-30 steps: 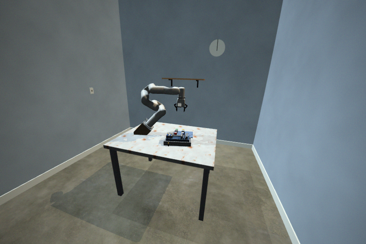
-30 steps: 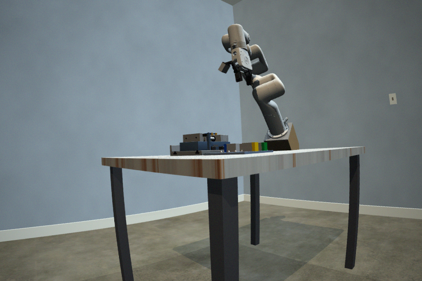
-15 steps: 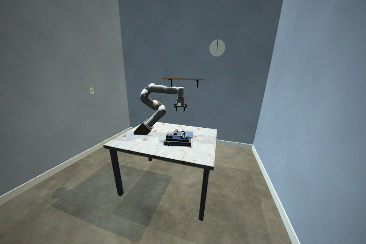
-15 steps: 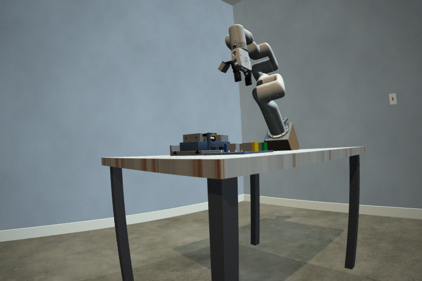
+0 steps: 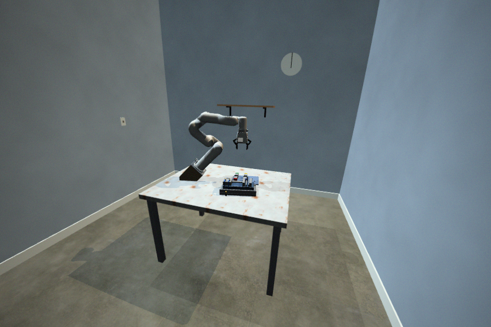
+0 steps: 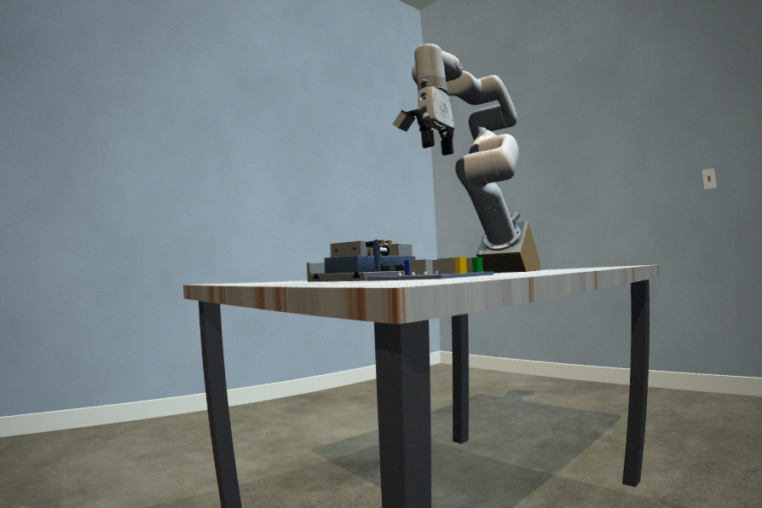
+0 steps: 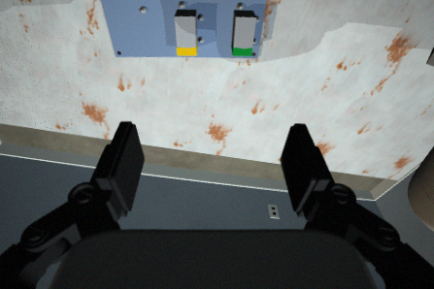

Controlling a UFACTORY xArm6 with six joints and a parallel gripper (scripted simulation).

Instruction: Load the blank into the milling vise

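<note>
place: bare workshop room | evidence: milling vise on rust-stained table, wall shelf

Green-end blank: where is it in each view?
Top: too small to pick out among the blanks on the infeed plate, mid-table.
Exterior: green end at the plate's right end, next to the arm's base.
Wrist: upper centre, green-end blank.
Shared landmark: yellow-end blank beside it.

Table: white top with rust-coloured blotches, four dark legs, standing on a mottled brown floor. Blue-grey walls with pale skirting. Round clock on the far wall above a wooden shelf. Wall socket on the left wall.
</note>
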